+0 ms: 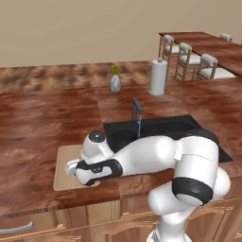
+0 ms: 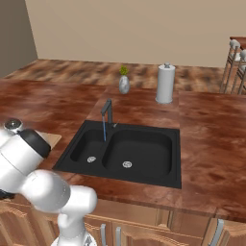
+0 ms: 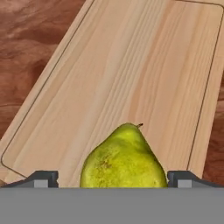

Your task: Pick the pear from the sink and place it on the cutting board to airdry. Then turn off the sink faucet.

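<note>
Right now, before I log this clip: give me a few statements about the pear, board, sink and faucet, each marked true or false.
1. The pear is over the cutting board. True.
2. The faucet is off. False: a thin blue stream runs from its spout into the sink.
3. The pear lies in the wide basin. False: both basins show only their drains; the pear sits between the gripper fingertips in the hand view.
4. The board is left of the sink in the left base view. True.
5. A paper towel roll stands on the counter beyond the sink. True.
6. The vase stands on the board. False: it stands on the counter behind the faucet.
</note>
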You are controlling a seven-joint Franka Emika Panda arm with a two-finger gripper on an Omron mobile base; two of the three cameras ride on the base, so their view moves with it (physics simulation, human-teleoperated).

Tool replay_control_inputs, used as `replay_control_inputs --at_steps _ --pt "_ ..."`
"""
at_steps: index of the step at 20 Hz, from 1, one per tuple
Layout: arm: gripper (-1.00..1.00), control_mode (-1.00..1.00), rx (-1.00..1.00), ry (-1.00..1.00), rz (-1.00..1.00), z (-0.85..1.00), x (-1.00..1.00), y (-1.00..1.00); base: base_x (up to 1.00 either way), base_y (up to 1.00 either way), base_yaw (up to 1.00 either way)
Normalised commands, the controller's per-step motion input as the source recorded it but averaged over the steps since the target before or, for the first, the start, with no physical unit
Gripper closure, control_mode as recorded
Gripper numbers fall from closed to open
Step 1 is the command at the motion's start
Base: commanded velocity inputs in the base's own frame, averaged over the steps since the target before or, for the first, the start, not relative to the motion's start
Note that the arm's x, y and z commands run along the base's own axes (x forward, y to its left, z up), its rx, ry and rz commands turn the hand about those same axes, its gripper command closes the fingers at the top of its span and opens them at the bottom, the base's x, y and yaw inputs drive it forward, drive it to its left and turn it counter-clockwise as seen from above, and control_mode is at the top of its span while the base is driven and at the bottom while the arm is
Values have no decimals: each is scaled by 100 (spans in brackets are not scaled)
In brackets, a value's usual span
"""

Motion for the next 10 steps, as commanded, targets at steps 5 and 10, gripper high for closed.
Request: replay_control_inputs --at_steps 5,10 --pt "-100 -100 1 -7 0 54 -1 -12 0 0 0" --pt "-100 -100 0 -5 0 59 0 -31 0 0 0"
